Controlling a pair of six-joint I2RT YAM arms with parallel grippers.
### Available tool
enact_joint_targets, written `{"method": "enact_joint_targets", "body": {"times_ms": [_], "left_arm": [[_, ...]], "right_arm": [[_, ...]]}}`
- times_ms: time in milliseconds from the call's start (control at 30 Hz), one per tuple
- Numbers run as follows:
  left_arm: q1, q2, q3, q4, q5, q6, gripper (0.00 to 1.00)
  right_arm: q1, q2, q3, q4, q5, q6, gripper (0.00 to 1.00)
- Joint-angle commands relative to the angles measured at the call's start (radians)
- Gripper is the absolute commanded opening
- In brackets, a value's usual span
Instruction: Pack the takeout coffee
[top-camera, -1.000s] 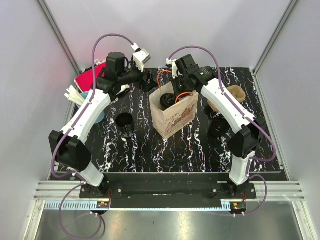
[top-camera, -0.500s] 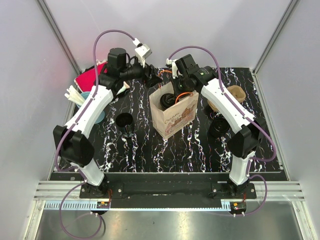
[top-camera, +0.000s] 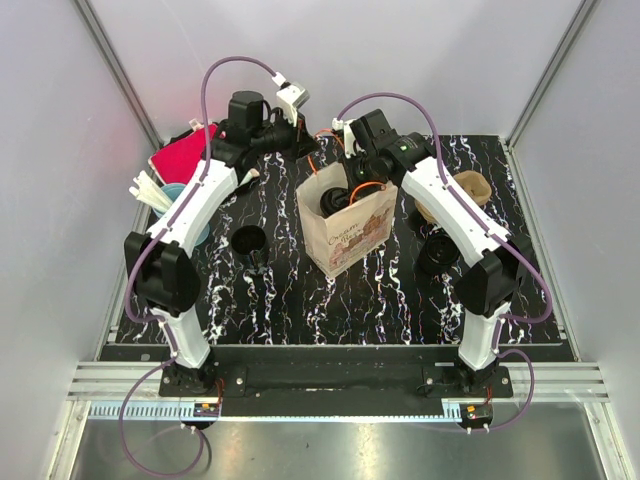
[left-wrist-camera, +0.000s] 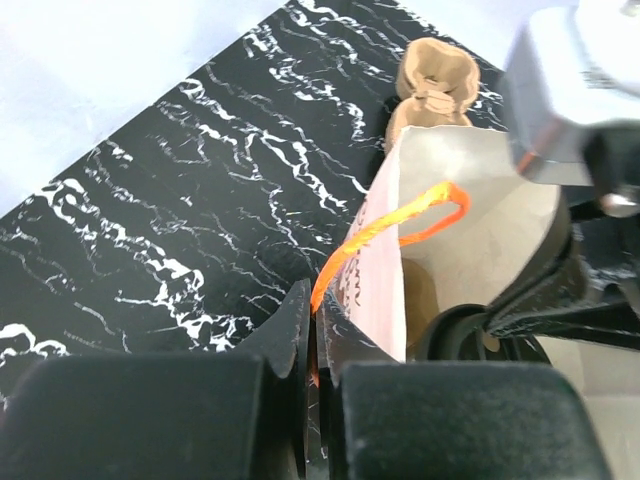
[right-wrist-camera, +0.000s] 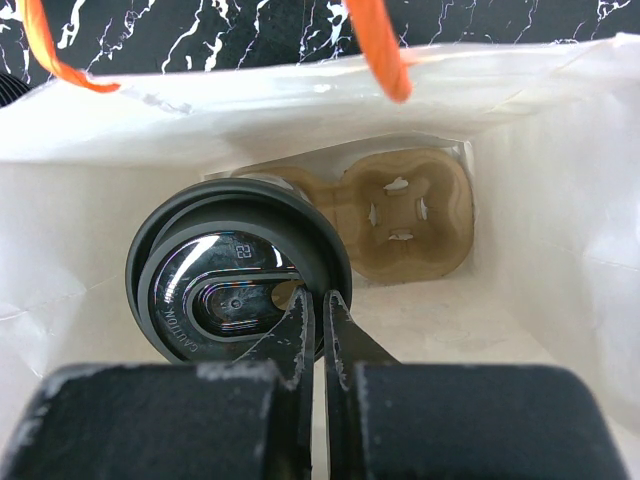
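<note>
A printed paper bag (top-camera: 352, 228) with orange handles stands open at mid-table. My left gripper (top-camera: 304, 141) is at its back-left rim, shut on one orange handle (left-wrist-camera: 398, 221), which runs down between the jaws (left-wrist-camera: 318, 322). My right gripper (top-camera: 347, 193) reaches into the bag from above. It is shut on the rim of the black lid of a coffee cup (right-wrist-camera: 237, 276) that sits in the bag's left half. A brown cardboard cup carrier (right-wrist-camera: 405, 214) lies on the bag floor to the right of the cup. The right gripper's tips (right-wrist-camera: 320, 306) pinch the lid's edge.
A black cup (top-camera: 248, 240) stands left of the bag and another black cup (top-camera: 437, 255) to its right. A second cardboard carrier (top-camera: 466, 189) lies at the back right. A red pouch (top-camera: 180, 155) and a blue cup of white sticks (top-camera: 163, 194) sit at the back left.
My left gripper swung right to the bag's rim and closed on the orange handle. The right arm stayed still, shut on the cup lid.
</note>
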Motion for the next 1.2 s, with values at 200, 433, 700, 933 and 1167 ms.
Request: {"method": "enact_joint_targets", "body": {"times_ms": [200, 433, 700, 933, 1167], "left_arm": [[0.003, 0.019, 0.062, 0.001, -0.154, -0.071, 0.0], [0.004, 0.037, 0.087, -0.01, -0.143, -0.094, 0.0], [0.004, 0.036, 0.078, -0.008, -0.138, -0.104, 0.0], [0.003, 0.022, 0.059, 0.009, -0.117, -0.12, 0.0], [0.003, 0.008, 0.038, 0.021, -0.111, -0.123, 0.0]], "right_arm": [[0.032, -0.013, -0.006, 0.02, 0.015, -0.041, 0.0], [0.05, 0.007, -0.013, 0.02, 0.018, -0.043, 0.0], [0.055, 0.02, -0.016, 0.018, 0.013, -0.044, 0.0], [0.055, 0.047, -0.008, 0.03, 0.027, -0.033, 0.0], [0.055, 0.065, 0.009, 0.037, 0.036, -0.029, 0.0]]}}
